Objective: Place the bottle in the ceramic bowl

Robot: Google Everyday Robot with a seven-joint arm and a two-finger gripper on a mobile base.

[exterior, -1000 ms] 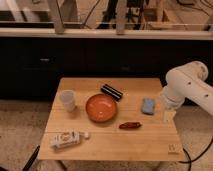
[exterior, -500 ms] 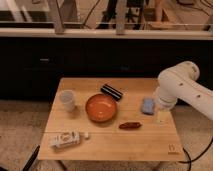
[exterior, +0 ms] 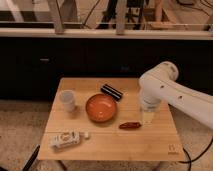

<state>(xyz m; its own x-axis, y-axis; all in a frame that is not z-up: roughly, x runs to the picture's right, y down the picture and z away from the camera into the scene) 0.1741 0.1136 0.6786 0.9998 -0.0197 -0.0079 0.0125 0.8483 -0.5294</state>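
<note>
The cream-white bottle (exterior: 66,140) lies on its side near the front left corner of the wooden table (exterior: 150,147), with its small white cap pointing right. The orange-red ceramic bowl (exterior: 101,107) sits at the table's middle and holds nothing. My white arm comes in from the right, and my gripper (exterior: 147,118) hangs high over the table's right part. It is right of the bowl and far from the bottle.
A white plastic cup (exterior: 67,100) stands left of the bowl. A black ridged oblong object (exterior: 112,92) lies behind the bowl. A small red-brown item (exterior: 130,125) lies just front right of the bowl. A dark cabinet runs behind the table.
My arm has swung left over the table's right side. It now covers the small blue-grey object that showed there before. The bottle, bowl and cup have not moved.
</note>
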